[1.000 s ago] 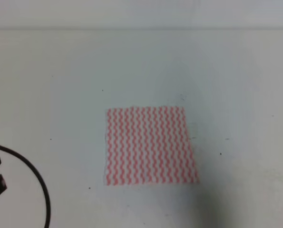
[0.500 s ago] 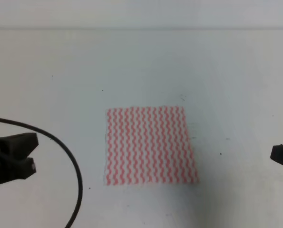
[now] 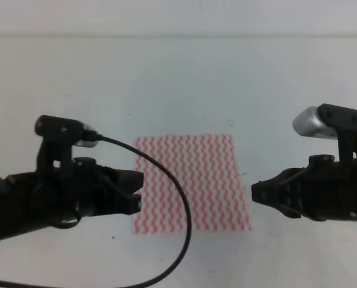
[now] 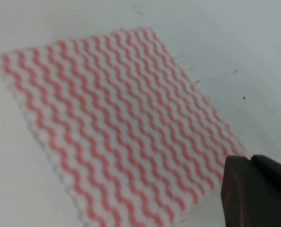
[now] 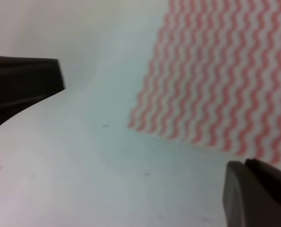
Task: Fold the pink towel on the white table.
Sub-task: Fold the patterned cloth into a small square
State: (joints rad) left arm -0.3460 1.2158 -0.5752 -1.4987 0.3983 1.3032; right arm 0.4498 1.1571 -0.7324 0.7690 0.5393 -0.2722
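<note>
The pink towel (image 3: 190, 180) lies flat and unfolded in the middle of the white table (image 3: 178, 78). My left gripper (image 3: 138, 191) hovers at the towel's lower left edge, its fingers a little apart and holding nothing. The left wrist view shows the towel (image 4: 116, 123) and one dark finger (image 4: 256, 191) at the lower right. My right gripper (image 3: 255, 193) sits just right of the towel's right edge, open and empty. In the right wrist view its two fingers (image 5: 22, 82) stand wide apart, with a corner of the towel (image 5: 216, 85) beyond them.
A black cable (image 3: 185, 231) loops from the left arm over the towel's lower left part and down to the front edge of the view. Small dark specks dot the table. The table's far edge (image 3: 178, 36) runs along the top.
Both arms have come in from the sides towards the towel. The left gripper now reaches its left edge and the right gripper its right edge. The towel has not moved.
</note>
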